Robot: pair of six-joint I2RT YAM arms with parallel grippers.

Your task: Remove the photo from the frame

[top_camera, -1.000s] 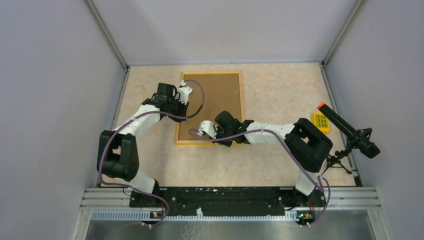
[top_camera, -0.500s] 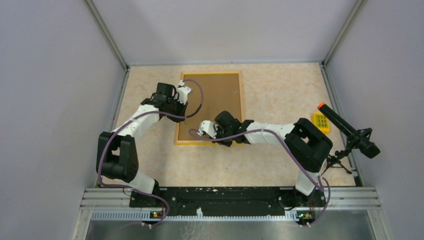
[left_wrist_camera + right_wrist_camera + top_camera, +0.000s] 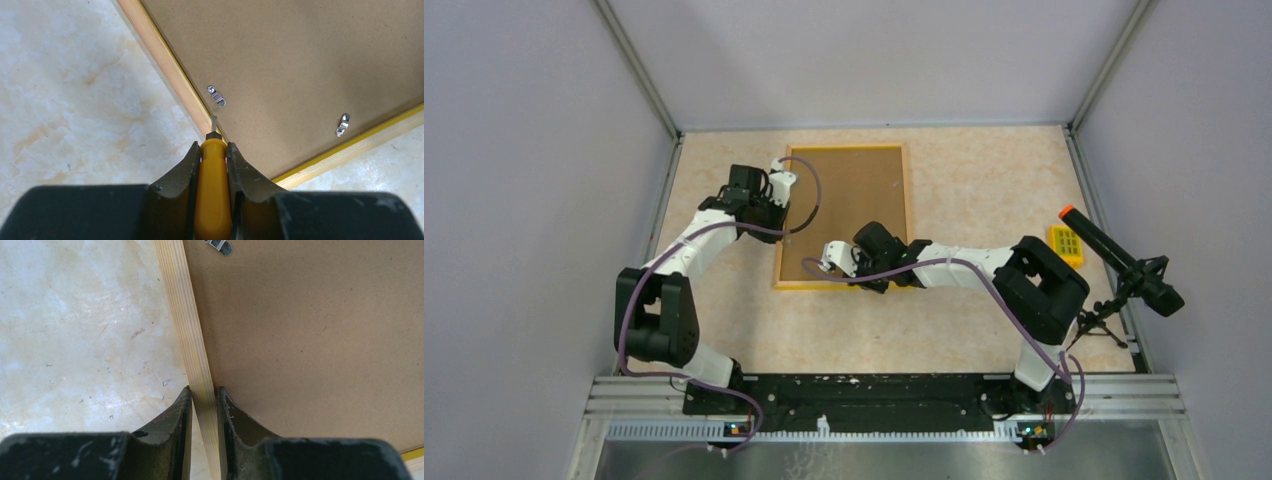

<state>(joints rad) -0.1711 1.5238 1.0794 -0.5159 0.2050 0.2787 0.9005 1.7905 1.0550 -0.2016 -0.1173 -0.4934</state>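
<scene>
Note the frame (image 3: 864, 190), back up on the table (image 3: 984, 180), 12 o'clock from the bases. At its 9 o'clock rim, left gripper (image 3: 214, 145) clamped on yellow screwdriver (image 3: 214, 190), tip just short of a metal clip (image 3: 216, 95). At 5 o'clock, right gripper (image 3: 204, 390) with fingers narrowly parted over the rim; grip unclear.

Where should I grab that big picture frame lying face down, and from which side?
Take the large yellow-bordered picture frame by its light wooden rim, from above, one finger outside and one over the brown fibreboard back panel. It lies flat, so the narrow rim is likely the only part offering two opposite faces. The right gripper straddles it this way.
</scene>
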